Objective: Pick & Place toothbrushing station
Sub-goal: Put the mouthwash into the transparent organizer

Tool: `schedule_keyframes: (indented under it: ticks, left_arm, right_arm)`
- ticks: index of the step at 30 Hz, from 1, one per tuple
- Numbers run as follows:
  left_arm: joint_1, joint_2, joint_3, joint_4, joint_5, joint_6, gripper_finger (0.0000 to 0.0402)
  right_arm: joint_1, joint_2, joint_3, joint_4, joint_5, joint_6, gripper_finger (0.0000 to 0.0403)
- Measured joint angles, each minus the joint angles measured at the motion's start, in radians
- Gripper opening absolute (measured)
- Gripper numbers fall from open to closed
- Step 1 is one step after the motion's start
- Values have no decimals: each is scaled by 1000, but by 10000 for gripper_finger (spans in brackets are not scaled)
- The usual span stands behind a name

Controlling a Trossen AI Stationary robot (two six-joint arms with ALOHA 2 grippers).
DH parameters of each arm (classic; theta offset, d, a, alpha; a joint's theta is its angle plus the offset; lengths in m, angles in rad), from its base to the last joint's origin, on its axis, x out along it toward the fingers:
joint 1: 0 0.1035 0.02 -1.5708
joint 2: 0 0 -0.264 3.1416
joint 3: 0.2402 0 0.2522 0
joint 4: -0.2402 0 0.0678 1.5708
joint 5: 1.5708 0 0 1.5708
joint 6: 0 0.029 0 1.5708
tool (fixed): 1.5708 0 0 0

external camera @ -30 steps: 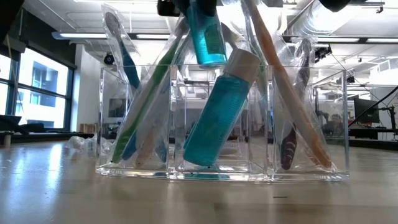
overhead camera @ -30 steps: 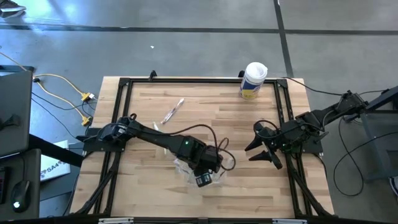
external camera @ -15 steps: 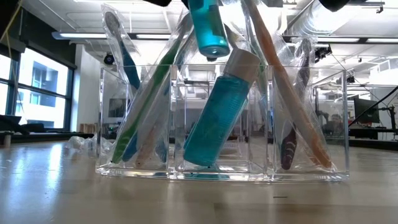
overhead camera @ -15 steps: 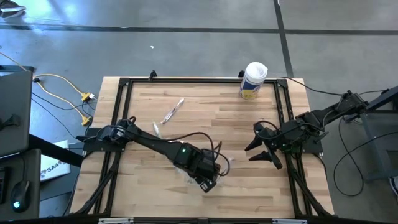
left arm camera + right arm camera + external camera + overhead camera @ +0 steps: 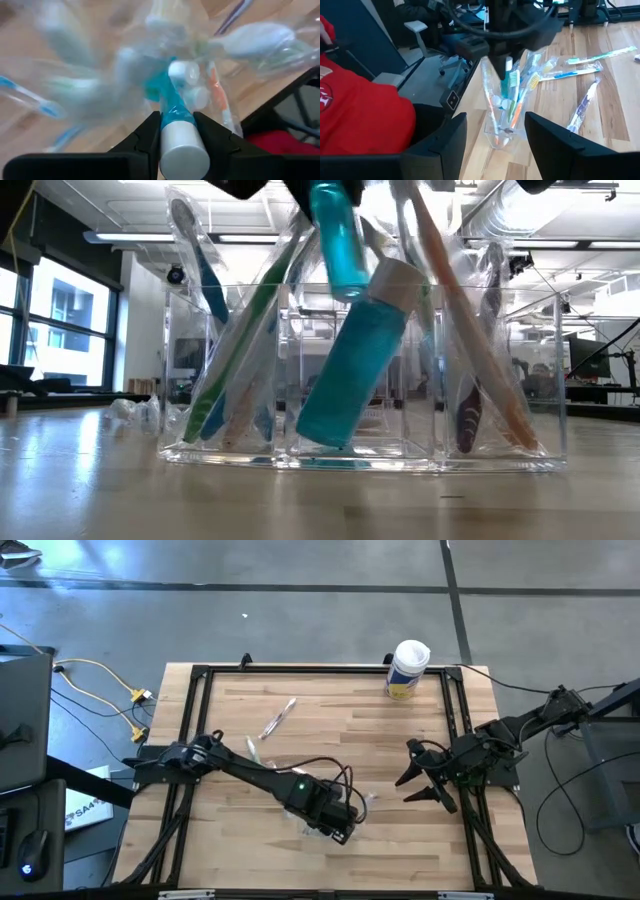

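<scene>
The clear plastic holder (image 5: 556, 370) stands on the table near its front edge. Wrapped toothbrushes (image 5: 235, 350) lean in its compartments, and a teal tube with a white cap (image 5: 355, 370) leans in the middle one. My left gripper (image 5: 335, 822) is above the holder, pointing steeply down, shut on a second teal tube (image 5: 338, 240). That tube's lower end hangs at the holder's rim. My right gripper (image 5: 420, 780) waits open at the table's right side, clear of everything. My left gripper pinches the teal tube between its two fingers (image 5: 150, 132) just below the tube's white capped end (image 5: 182, 150), coming from above. The tube's teal body (image 5: 172, 107) hangs below the fingers, slightly tilted, over the holder's middle compartment, beside the tube that stands there.
Wrapped toothbrushes (image 5: 278, 720) lie loose on the wood toward the far left; the right wrist view shows more of them (image 5: 600, 57). A white canister with a yellow label (image 5: 407, 668) stands at the far edge. A black frame (image 5: 200, 675) runs round the table.
My left gripper has rolled about its own axis above the holder and sunk a little, shifting slightly toward the table's front edge. The held tube has come down with it, its lower end now at the holder's rim. The right arm has kept its place.
</scene>
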Motion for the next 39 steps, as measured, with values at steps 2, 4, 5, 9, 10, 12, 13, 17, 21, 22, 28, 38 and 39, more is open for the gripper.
schedule_keyframes:
  ticks: [2,4,5,9,10,12,13,17,21,22,28,38,39]
  left_arm:
    - [0,8,0,-10,14,-36,92]
    - [0,17,-1,-33,18,-63,92]
    - [0,21,1,-27,19,-76,92]
    - [0,25,-1,-36,19,-121,92]
    - [0,25,0,-31,18,-132,92]
    - [2,24,0,-36,18,-159,92]
    - [2,24,0,-40,18,-171,92]
    - [3,24,0,-69,20,-202,92]
    - [3,24,0,-89,23,-210,92]
    - [3,24,0,-89,23,-210,92]
    - [20,43,0,-103,64,-205,92]
    - [35,78,0,-49,110,-136,163]
    - [35,79,0,-39,110,-123,169]
  right_arm:
    - [0,0,0,-7,0,-4,193]
    - [0,0,0,-8,-2,-17,193]
    - [0,0,0,-11,-4,-24,193]
    - [0,0,0,-19,-24,-29,193]
    - [0,0,0,-21,-24,-31,193]
    - [0,0,0,-21,-25,-38,193]
    - [0,0,0,-23,-25,-45,193]
    - [0,0,0,-28,-25,-56,193]
    - [0,0,0,-27,-25,-76,193]
    - [0,0,0,-27,-25,-77,193]
    - [0,0,0,-29,-25,-81,193]
    - [0,0,0,-66,-25,-80,193]
    - [0,0,0,-68,-25,-80,193]
